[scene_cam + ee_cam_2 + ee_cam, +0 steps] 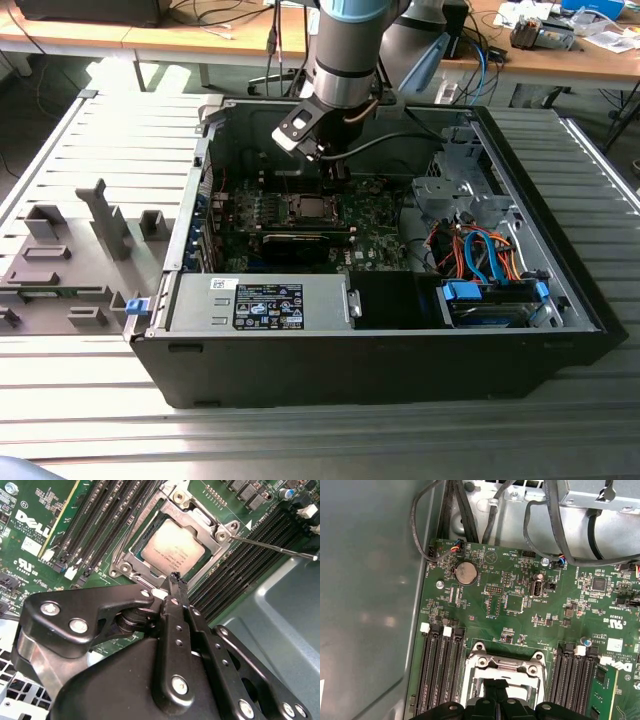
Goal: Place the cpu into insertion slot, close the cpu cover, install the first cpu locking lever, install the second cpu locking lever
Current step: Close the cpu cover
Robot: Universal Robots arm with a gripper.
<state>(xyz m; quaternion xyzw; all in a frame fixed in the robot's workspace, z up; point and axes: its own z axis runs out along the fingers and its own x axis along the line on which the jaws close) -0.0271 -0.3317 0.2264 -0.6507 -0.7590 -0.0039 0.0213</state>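
The computer case (400,360) lies open on its side on the slatted metal table (80,420), and the arm (345,50) reaches straight down into it. There is little room. The case's grey wall (280,630) stands near one side of the gripper (175,580), and black cables (540,525) loop over the far edge of the green motherboard (520,595). Rows of long memory slots (240,565) flank the insertion slot (479,655) on both sides. In the exterior view, the black graphics card (300,241) lies just in front of the socket.

The cpu (172,547) sits flat in the insertion slot with its silver-grey top facing up. It is square, so it has no long axis. Its sides run parallel to the memory slots.

The cpu cover (199,521) lies down around the chip, which shows through the cover's cut-out centre. A thin locking lever (272,545) sticks out from one corner of the socket and slants across the memory slots. From here I cannot tell whether it is latched.

The claw's two black fingers are pressed together with nothing visible between them. Their tips are at the near edge of the cover frame, just beside the chip.
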